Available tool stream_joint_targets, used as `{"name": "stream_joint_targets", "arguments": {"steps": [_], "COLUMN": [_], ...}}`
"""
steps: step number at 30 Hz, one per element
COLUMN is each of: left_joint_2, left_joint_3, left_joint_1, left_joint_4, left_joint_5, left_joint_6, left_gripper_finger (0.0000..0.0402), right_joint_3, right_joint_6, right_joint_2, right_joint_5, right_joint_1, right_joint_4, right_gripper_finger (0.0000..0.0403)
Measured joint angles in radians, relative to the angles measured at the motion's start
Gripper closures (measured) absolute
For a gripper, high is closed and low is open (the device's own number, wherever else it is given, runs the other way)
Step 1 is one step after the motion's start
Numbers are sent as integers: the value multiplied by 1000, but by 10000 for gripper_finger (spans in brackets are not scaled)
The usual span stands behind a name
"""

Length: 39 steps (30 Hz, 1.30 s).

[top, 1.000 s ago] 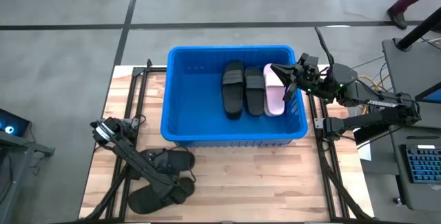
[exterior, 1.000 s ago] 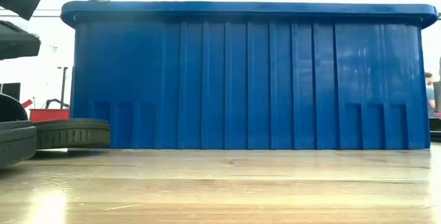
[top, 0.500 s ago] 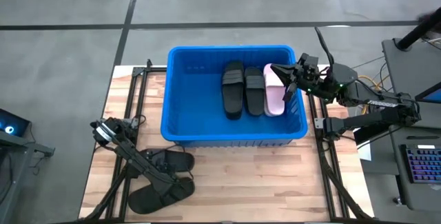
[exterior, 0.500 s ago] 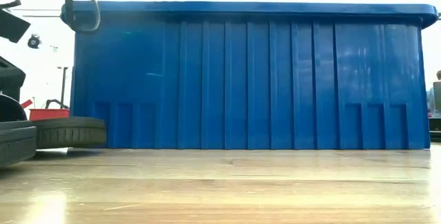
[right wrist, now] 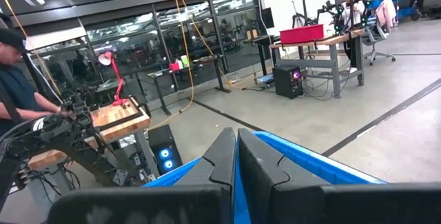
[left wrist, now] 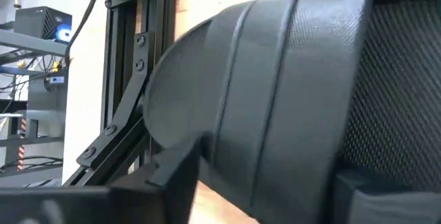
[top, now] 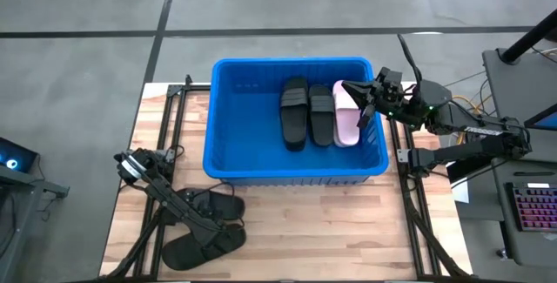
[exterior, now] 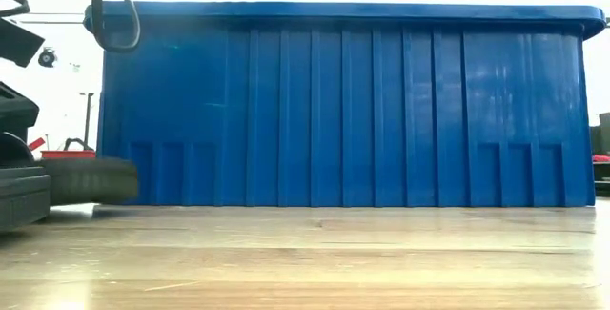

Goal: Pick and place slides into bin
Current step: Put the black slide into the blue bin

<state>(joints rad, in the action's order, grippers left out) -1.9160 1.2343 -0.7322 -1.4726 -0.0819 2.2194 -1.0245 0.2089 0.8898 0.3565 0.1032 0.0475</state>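
The blue bin (top: 235, 126) stands at the table's far middle, resting on its base; in the low view its wall (exterior: 343, 110) fills the picture. Two black slides (top: 294, 113) (top: 321, 116) and a pink slide (top: 346, 119) lie flat in its right half. Two more black slides (top: 222, 202) (top: 204, 246) lie on the near left of the table. My left gripper (top: 211, 224) is down on them, and one slide's wide strap (left wrist: 275, 79) fills its wrist view. My right gripper (top: 361, 100) hangs shut above the bin's right rim, touching nothing. My left gripper has a black slide's wide strap (left wrist: 227, 134) between its two fingers, one finger (left wrist: 172, 176) against the strap's edge and the other (left wrist: 386, 189) on its far side. The fingers slant down from the table's left. The slide's sole stays on the table.
Black frame rails (top: 170, 135) run along both sides of the table. A bare strip of wood (top: 331, 231) lies between the bin and the near edge. Desks with a keyboard (top: 531, 209) stand to the right. A person (right wrist: 17, 79) works at a bench in the room beyond.
My left gripper has come down onto the black slides at the near left. In the low view the black slide nearer the bin has slid a little toward the table's left, staying flat on the wood.
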Motion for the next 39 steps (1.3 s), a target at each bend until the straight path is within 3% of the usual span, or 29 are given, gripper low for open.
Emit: {"name": "stream_joint_targets", "arguments": {"steps": [11, 18, 29, 39], "left_joint_2": [2, 11, 129, 270], "left_joint_3": [3, 19, 35, 116], "left_joint_1": [0, 0, 0, -1], "left_joint_4": [-9, -5, -2, 1], "left_joint_5": [10, 19, 47, 188], "left_joint_6": [-96, -169, -134, -325], "left_gripper_finger": [389, 396, 400, 401], "right_joint_3": [0, 0, 0, 0], "right_joint_6": [0, 0, 0, -1], "right_joint_2": [0, 0, 0, 0], "right_joint_5": [0, 0, 0, 0], "right_joint_1": [0, 0, 0, 0], "right_joint_4": [0, 0, 0, 0], "right_gripper_finger": [394, 394, 394, 394]}}
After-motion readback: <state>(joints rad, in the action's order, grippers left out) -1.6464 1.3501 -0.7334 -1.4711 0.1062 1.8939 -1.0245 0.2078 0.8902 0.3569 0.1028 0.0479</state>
